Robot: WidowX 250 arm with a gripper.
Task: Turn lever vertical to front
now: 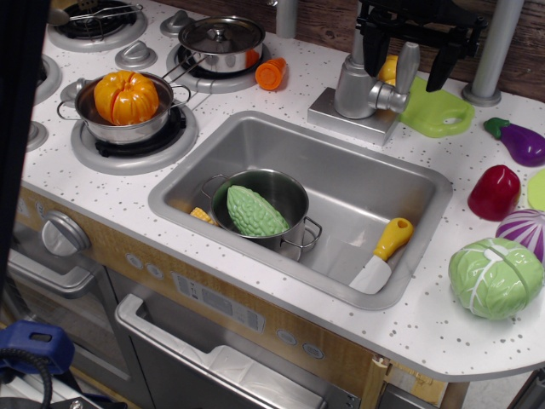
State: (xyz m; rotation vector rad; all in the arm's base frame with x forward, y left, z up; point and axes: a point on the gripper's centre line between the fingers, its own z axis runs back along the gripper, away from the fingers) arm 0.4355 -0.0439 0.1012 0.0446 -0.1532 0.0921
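Observation:
The lever [407, 66] is a flat silver-grey paddle that stands upright, joined at its base to the right side of the grey cylindrical faucet body [352, 83] behind the sink. My black gripper [408, 61] hangs at the top of the view, directly over the faucet. It is open, with one finger [373, 53] left of the lever and the other finger [443, 70] right of it. The lever stands in the gap between them. I cannot tell whether either finger touches it.
The sink [409, 183] holds a steel pot with a green gourd [254, 210] and a yellow-handled knife [383, 256]. A pot with an orange pumpkin [126, 96] and a lidded pot [220, 38] sit on the stove. A green board [438, 111], eggplant [521, 141], red pepper [494, 192] and cabbage [496, 277] lie on the right.

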